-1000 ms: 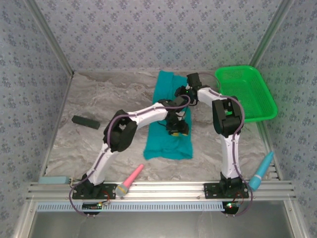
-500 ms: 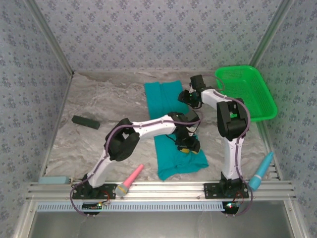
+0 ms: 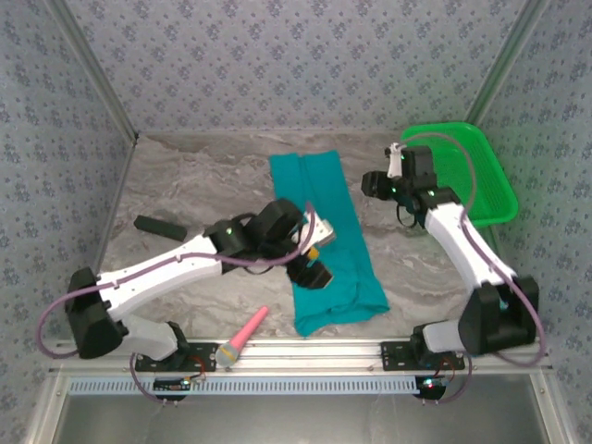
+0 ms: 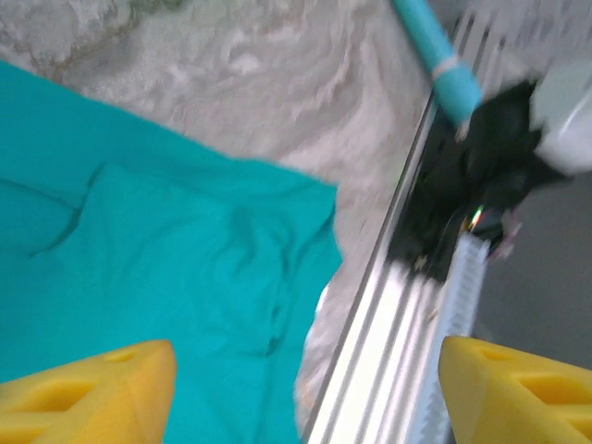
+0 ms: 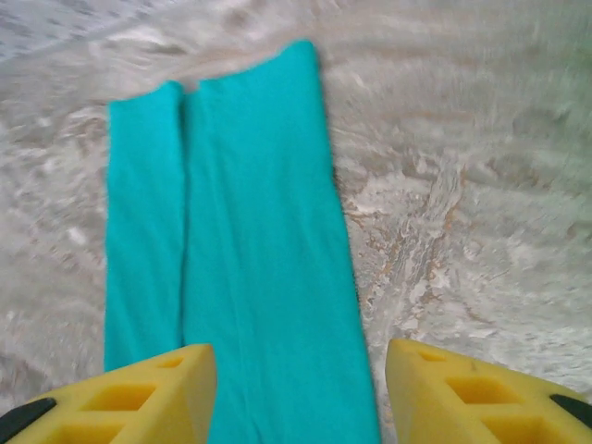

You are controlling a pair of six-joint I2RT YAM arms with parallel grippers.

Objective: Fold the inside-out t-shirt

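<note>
Two hands, both with fingers spread wide and holding nothing. The left hand (image 3: pixel 312 275) hangs over the near end of the inside-out t-shirt (image 3: pixel 326 208) — a long teal strip lying flat on the marbled surface (image 3: pixel 203 185). The right hand (image 3: pixel 374 183) is off the cloth — the strip lies to its left, stretching ahead below its yellow fingers (image 5: pixel 139 393).

Walls (image 3: pixel 277 65) papered in a blue-grey flower print rise behind and beside the grey marbled table (image 3: pixel 203 185). An aluminium rail (image 3: pixel 324 350) edges its near side.
</note>
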